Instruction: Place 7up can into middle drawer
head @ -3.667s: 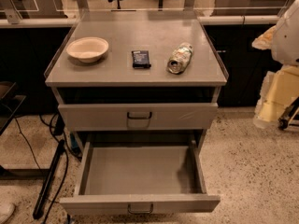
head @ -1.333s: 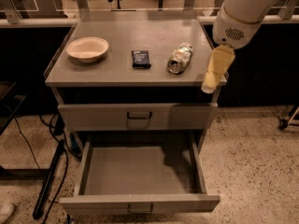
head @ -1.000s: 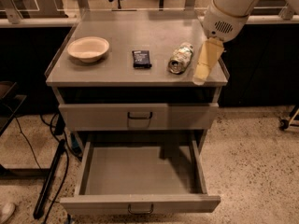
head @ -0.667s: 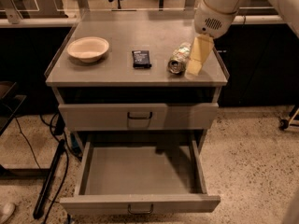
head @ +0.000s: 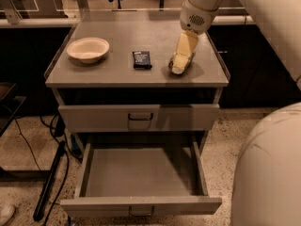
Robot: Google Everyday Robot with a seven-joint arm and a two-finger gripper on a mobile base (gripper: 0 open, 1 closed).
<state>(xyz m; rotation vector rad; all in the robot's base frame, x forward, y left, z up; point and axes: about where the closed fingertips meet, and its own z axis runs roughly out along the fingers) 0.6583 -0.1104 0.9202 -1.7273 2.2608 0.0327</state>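
The end effector (head: 182, 55) bears down on the 7up can (head: 172, 66), lying at the right of the tabletop (head: 117, 73); we cannot tell whether it grips. Left of them lie a black packet (head: 142, 59) and a bowl (head: 88, 49). Below, the middle drawer (head: 141, 205) stands open.
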